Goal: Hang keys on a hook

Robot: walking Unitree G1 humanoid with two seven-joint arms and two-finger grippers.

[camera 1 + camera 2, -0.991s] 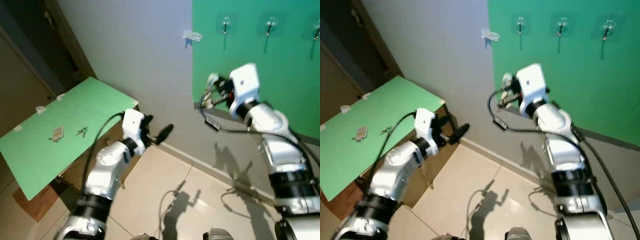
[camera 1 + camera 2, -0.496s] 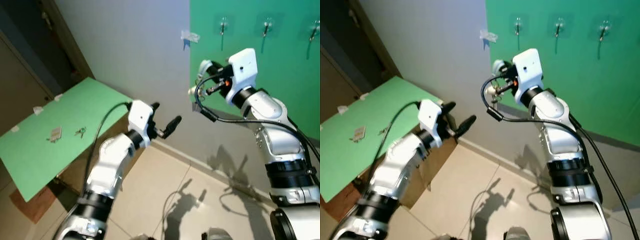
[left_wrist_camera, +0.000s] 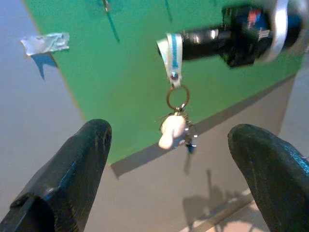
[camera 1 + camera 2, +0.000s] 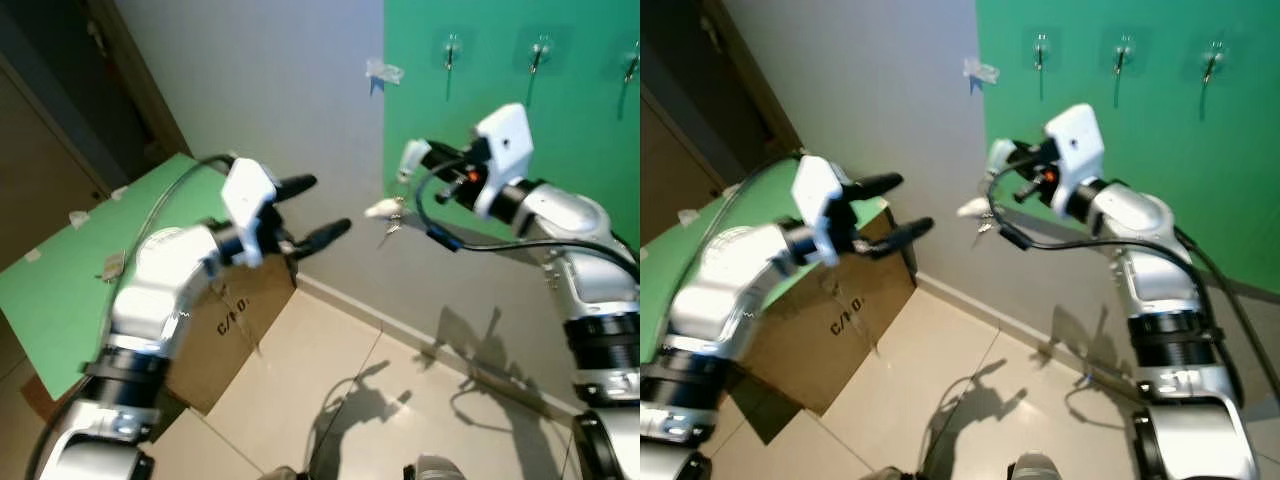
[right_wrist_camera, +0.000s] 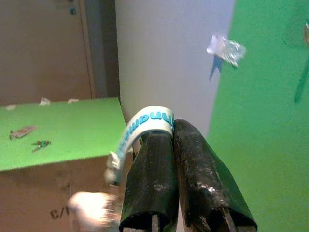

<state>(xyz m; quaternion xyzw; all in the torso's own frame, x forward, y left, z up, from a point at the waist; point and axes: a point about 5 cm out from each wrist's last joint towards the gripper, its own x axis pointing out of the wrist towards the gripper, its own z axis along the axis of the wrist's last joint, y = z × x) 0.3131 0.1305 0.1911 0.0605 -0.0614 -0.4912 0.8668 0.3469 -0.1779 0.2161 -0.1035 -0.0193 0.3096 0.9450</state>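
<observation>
While raised in front of the cardboard box (image 4: 225, 330) with the green-topped table (image 4: 60, 290) off to its outer side, left gripper (image 4: 315, 208) spread wide and empty, both fingers aimed toward the keys. Just ahead of those fingertips, across a short gap of air: keys (image 4: 385, 210) hanging below the right gripper (image 4: 412, 157), well apart from the wall. Held by a white strap (image 3: 171, 50) with blue lettering, pinched flat between the two black fingers (image 5: 159, 164) pressed tight together, the loop curling out past the tips. Below the strap, a clip, then a metal ring (image 3: 177, 98), then a pale rounded charm and a few small keys bunched beneath, one with a blue head. Probably light, limp and free to swing; strap soft and likely to slide if pinched loosely; ring stiff and the sensible part to drop over a hook. Best kept held by the strap, close to the clip, to damp the swinging. Farther right and above the right gripper, on the green wall panel (image 4: 580, 170): a row of clear hooks (image 4: 451, 48), the nearest one up and slightly beyond the fingertips, nothing hung on it yet.
</observation>
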